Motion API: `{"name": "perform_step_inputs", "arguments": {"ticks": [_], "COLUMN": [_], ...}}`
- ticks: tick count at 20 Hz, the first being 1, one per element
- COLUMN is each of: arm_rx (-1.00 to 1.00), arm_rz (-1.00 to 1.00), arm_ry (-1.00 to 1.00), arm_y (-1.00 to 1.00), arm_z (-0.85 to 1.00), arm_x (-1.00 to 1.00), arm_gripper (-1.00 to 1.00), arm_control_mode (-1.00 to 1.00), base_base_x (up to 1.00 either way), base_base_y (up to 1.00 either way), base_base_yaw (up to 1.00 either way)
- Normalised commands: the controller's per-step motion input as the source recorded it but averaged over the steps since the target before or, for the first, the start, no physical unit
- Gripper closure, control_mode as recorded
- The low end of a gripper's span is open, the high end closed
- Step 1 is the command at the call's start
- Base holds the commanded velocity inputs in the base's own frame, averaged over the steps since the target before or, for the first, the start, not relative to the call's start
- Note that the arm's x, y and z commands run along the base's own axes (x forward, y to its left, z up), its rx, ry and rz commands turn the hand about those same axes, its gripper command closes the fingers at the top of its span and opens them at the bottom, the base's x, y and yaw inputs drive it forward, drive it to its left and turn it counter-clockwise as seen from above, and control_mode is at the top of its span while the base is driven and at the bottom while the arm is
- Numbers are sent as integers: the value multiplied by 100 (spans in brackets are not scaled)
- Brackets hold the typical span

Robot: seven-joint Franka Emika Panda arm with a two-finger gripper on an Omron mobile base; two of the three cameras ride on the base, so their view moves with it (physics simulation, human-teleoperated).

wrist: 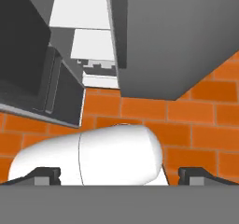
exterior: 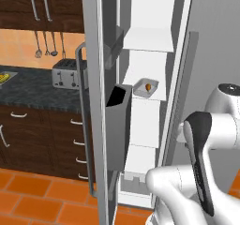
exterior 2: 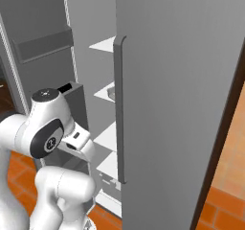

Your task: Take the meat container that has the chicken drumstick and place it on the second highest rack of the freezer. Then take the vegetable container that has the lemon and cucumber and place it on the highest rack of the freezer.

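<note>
Inside the freezer (exterior: 154, 41), the meat container (exterior: 146, 88) sits on a shelf, well above the wide-open, empty gripper (wrist: 119, 177).

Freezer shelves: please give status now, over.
Gripper open, empty, pointing at the floor. Meat container with chicken drumstick sits on a white shelf. Open freezer door beside it.

Meat container (exterior: 145, 88): small pale tray, seen just right of centre in the left base view, set upright on a flat white freezer shelf, the second highest rack (exterior: 157, 93). Chicken drumstick (exterior: 148, 86): small, orange-brown, lying inside the tray. Highest rack (exterior: 147, 41): flat white shelf above it, upper centre, bare. In the right base view only the tray's edge (exterior 2: 111, 93) is seen, centre left.
</note>
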Motion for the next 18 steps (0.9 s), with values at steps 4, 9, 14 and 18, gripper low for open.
{"name": "perform_step_inputs", "arguments": {"ticks": [4,9,14,18], "arm_rx": [0,0,0,0], "arm_rz": [0,0,0,0], "arm_ry": [0,0,0,0], "arm_y": [0,0,0,0], "arm_z": [0,0,0,0], "arm_x": [0,0,0,0], "arm_gripper": [-100,-100,-100,-100], "arm_control_mode": [100,100,100,100], "base_base_x": [-9,-75,-48,-28], "base_base_y": [-74,-64,42,2], "base_base_yaw": [10,28,96,100]}}
